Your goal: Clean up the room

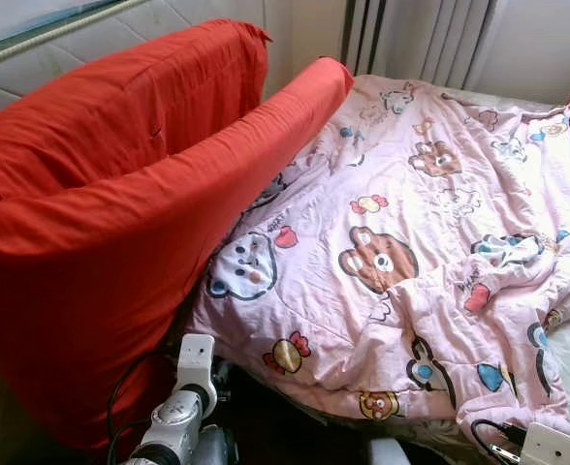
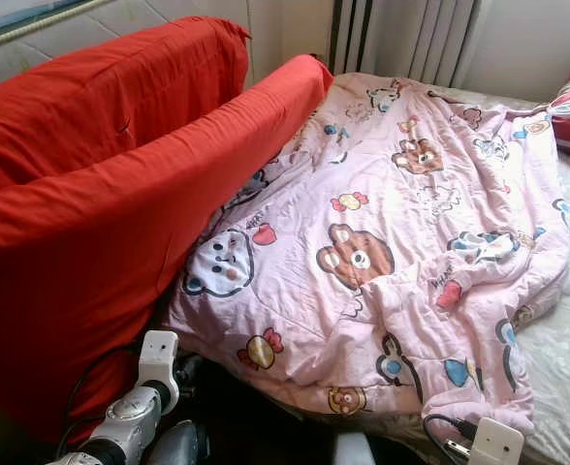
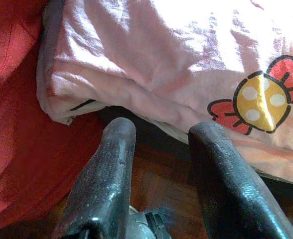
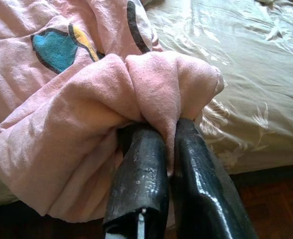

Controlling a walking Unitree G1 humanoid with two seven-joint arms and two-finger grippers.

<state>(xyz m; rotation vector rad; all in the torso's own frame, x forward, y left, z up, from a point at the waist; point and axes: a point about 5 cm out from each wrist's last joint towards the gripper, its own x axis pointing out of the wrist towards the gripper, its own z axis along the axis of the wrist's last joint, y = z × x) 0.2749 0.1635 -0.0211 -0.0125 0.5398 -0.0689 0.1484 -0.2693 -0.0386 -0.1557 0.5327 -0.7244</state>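
My right claw pinches a bunched corner of the pink cartoon quilt, which covers the bed across the frame's centre and right; my left claw hangs parted near its lower-left edge, beside the red cushion

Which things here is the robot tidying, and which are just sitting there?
Part of the job:
- pink blanket, its corner pinched in the right gripper
- left gripper, open, near the blanket's other corner

Just there:
- red cushions leaning beside the bed
- pale bed sheet
- curtain behind the bed
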